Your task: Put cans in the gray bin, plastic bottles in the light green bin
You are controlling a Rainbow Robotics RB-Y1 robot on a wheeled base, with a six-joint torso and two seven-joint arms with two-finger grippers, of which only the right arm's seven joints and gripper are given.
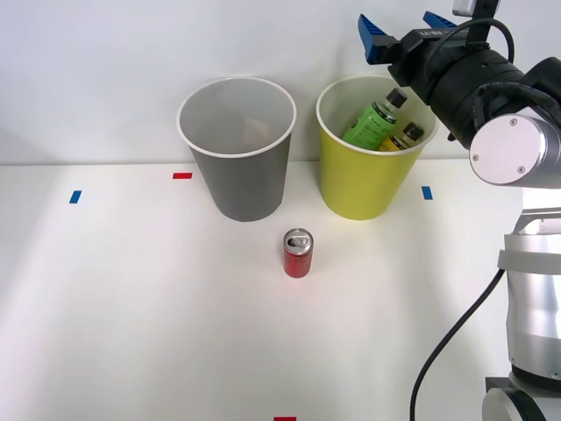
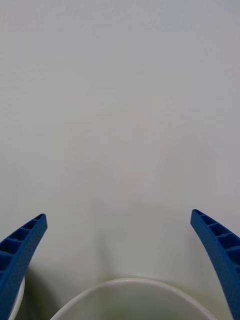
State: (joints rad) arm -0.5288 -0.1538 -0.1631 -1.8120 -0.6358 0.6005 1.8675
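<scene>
A small red can (image 1: 298, 253) with a silver top stands upright on the white table in front of the two bins. Behind it on the left stands the gray bin (image 1: 237, 184), holding nothing I can see. The light green bin (image 1: 363, 184) to its right holds two plastic bottles with black caps, one green-labelled (image 1: 372, 123) and one yellow-labelled (image 1: 404, 138). My right gripper (image 1: 405, 33) hovers open and empty above the light green bin's far right rim. In the right wrist view the gripper (image 2: 119, 235) faces the pale wall, with a white bin rim (image 2: 131, 283) just below its fingers.
Small blue tape marks (image 1: 75, 196) (image 1: 427, 192) and red marks (image 1: 182, 175) (image 1: 285, 418) lie on the table. A white wall rises right behind the bins. My right arm (image 1: 513, 140) and its black cable occupy the right side.
</scene>
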